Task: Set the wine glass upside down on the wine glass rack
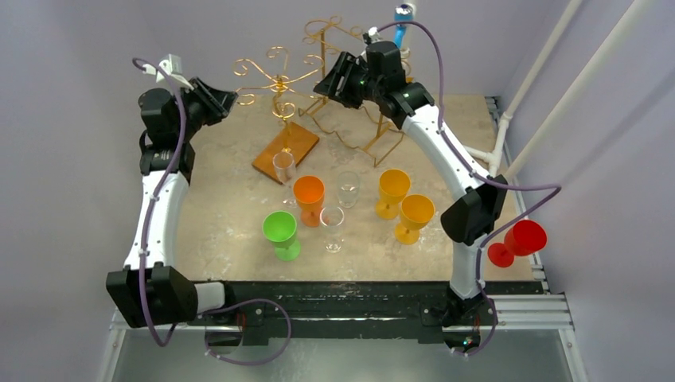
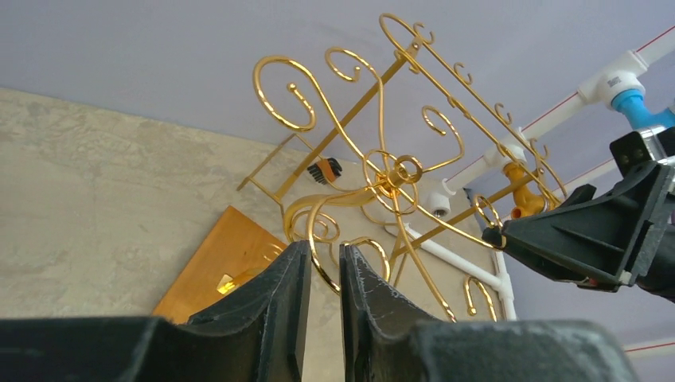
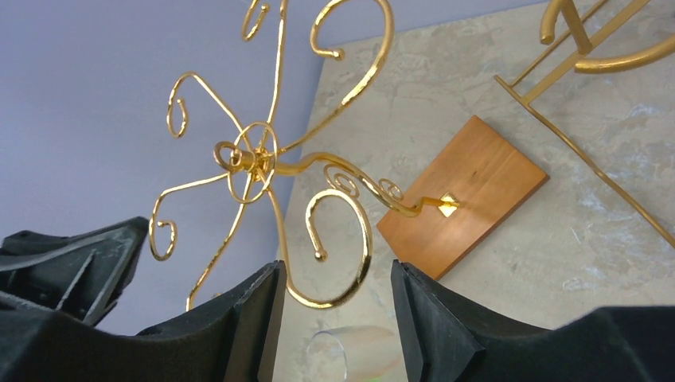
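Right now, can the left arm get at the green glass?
Probably yes. The green glass stands nearest the left arm, with nothing between them. The left gripper is up by the rack and would have to swing back.

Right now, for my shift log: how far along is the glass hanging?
Done: nothing; no glass hangs on the rack. In hand: left gripper and right gripper are at its curls, neither holding a glass. Left: everything; the clear glass stands upright on the table.

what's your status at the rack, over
Left gripper nearly closed at the gold rack, grip unclear. Right gripper open around a rack hook. Clear wine glass upright by the rack base, not hung. Second rack close behind.
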Robot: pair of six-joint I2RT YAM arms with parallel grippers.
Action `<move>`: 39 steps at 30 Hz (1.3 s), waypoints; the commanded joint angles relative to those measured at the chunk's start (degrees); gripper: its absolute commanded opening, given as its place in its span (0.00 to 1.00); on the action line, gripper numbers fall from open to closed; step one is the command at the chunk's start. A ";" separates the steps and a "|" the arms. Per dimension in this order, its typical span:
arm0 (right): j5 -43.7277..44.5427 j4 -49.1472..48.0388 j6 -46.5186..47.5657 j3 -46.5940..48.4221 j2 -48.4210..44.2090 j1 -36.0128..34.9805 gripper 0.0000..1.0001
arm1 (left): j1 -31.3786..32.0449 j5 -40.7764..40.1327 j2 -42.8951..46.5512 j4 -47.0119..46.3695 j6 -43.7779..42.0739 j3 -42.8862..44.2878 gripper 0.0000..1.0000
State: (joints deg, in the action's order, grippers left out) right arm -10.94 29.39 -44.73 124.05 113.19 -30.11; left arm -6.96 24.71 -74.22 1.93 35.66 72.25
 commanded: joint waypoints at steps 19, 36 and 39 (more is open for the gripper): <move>5.67 3.75 6.26 1.71 -3.61 -2.21 0.63 | -0.38 -5.22 3.53 9.30 -5.27 3.01 0.55; 18.77 0.06 14.76 -17.67 -17.33 -13.01 0.64 | -0.32 -6.76 1.22 9.90 -9.74 1.28 0.59; 20.62 -1.09 16.11 -20.98 -18.82 -16.11 0.67 | -0.34 -5.86 1.73 11.76 -9.51 3.26 0.62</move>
State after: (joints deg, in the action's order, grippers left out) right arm 5.23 31.38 -31.73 106.39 97.30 -43.66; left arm -7.09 18.79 -73.06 12.49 27.40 73.82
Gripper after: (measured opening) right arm 0.649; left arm 0.594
